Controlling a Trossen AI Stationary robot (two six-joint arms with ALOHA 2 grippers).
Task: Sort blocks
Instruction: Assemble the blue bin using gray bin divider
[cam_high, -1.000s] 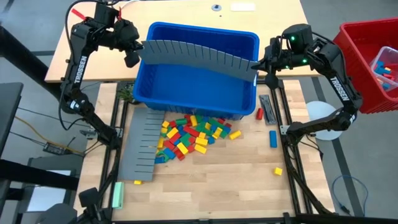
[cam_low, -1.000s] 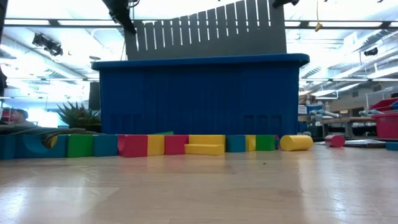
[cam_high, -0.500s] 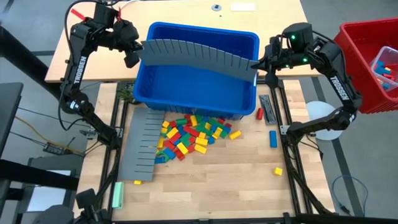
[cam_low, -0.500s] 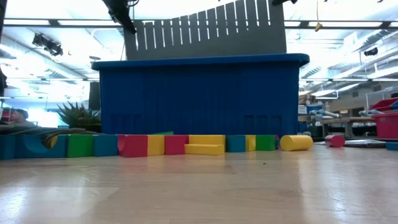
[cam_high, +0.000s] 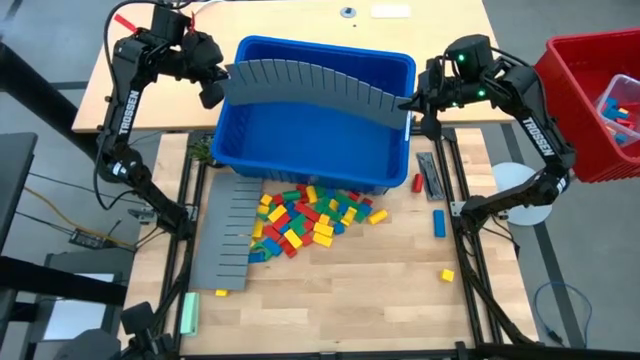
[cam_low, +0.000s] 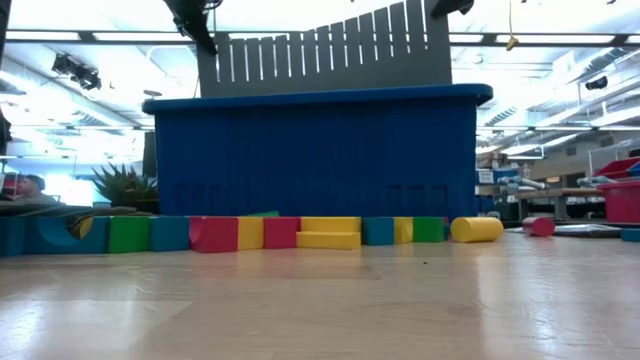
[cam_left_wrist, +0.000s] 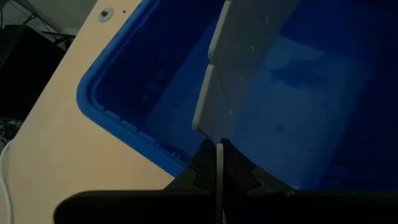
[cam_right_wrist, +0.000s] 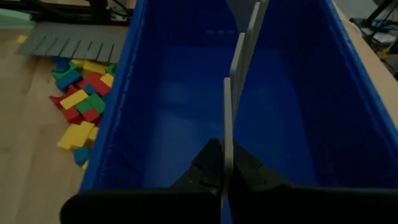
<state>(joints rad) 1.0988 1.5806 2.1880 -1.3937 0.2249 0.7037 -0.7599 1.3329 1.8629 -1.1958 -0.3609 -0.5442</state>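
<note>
I have the left gripper (cam_high: 222, 78) clenched on one end of the grey divider panel (cam_high: 315, 92) and the right gripper (cam_high: 412, 103) clenched on the other, holding it edge-up across the blue bin (cam_high: 300, 160), above its rim. Over the last second the right end has swung a little further in over the bin, so I judge the panel is being lined up to drop in as a partition. The blocks (cam_high: 305, 218) lie heaped on the desk (cam_high: 380, 300) just in front of the bin, beside a second grey panel (cam_high: 228, 232); none sorted yet.
</note>
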